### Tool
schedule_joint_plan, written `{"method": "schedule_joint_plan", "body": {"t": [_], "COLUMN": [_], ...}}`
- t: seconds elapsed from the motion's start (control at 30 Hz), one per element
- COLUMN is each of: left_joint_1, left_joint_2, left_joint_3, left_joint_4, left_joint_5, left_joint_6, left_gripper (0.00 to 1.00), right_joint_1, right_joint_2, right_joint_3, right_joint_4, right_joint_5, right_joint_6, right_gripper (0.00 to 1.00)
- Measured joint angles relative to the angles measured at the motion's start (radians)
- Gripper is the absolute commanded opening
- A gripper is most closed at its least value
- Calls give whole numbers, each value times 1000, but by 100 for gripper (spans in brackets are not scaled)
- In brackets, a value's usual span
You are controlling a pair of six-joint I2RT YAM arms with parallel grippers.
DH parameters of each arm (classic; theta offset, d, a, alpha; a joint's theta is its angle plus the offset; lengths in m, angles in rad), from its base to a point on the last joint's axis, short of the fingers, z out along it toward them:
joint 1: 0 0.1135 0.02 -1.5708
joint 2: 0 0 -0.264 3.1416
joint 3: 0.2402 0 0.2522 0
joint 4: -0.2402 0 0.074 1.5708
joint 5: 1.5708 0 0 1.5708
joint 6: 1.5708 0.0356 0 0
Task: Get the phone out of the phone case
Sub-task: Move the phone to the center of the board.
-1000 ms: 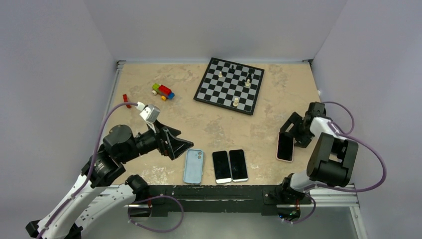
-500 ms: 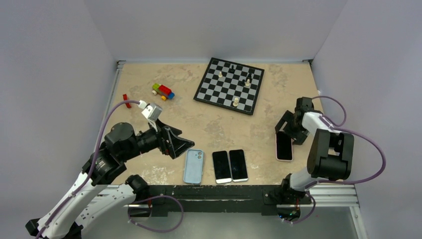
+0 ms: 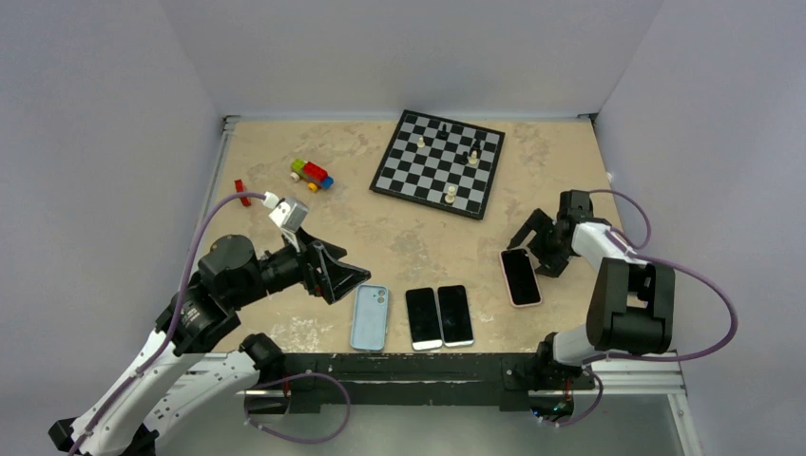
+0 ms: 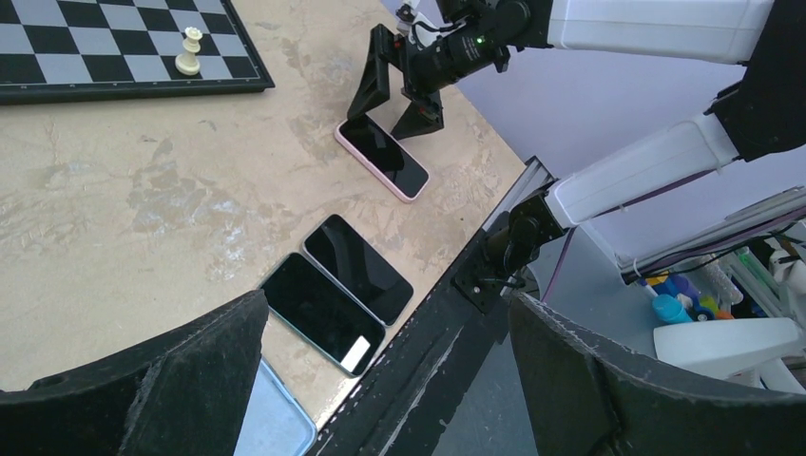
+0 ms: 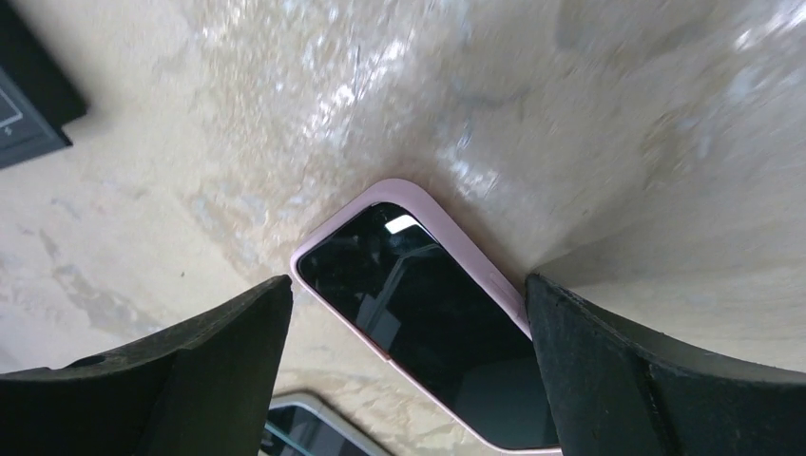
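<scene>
Mottled beige surface (image 3: 409,237), enclosed by pale grey walls, carries the work. The pink-cased phone (image 3: 521,276) lies flat and screen up, right of centre in the overhead view, apart from the other handsets.

The phone is judged rigid, light, glass-faced and slick. Its pink case appears to be soft silicone, likely to flex at the lip. Recommended hold: steady it by the long edges and peel a case corner back, keeping pressure off the glass.

The right gripper (image 3: 534,253) has its jaws spread wide, straddling the phone's upper end, low to the surface. Contact with the case cannot be confirmed.

The left gripper (image 3: 352,282), left of centre, has its jaws apart and holds nothing. It is much higher than a blue case (image 3: 371,316) lying back up. Two dark phones (image 3: 423,317) lie side by side between the blue case and the pink-cased phone. A chessboard (image 3: 437,161) sits at the top, not involved.
</scene>
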Motion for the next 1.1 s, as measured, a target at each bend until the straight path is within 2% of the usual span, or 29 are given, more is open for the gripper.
{"method": "schedule_joint_plan", "body": {"t": [0.1,0.4,0.73,1.1], "left_joint_1": [0,0,0,0], "left_joint_2": [-9,-21,-42,-37], "left_joint_3": [0,0,0,0], "left_joint_4": [-2,-2,-2,0], "left_joint_5": [-3,-3,-3,-3], "left_joint_6": [0,0,0,-3], "left_gripper": [100,100,100,100], "right_joint_1": [10,13,19,140], "right_joint_2": [-20,-3,-125,-128], "right_joint_3": [-21,-5,-107,-105], "right_joint_4": [-7,-51,-60,-129], "right_joint_5": [-40,-34,-16,12], "right_joint_6": [38,25,48,47], "right_gripper": [96,98,98,97]}}
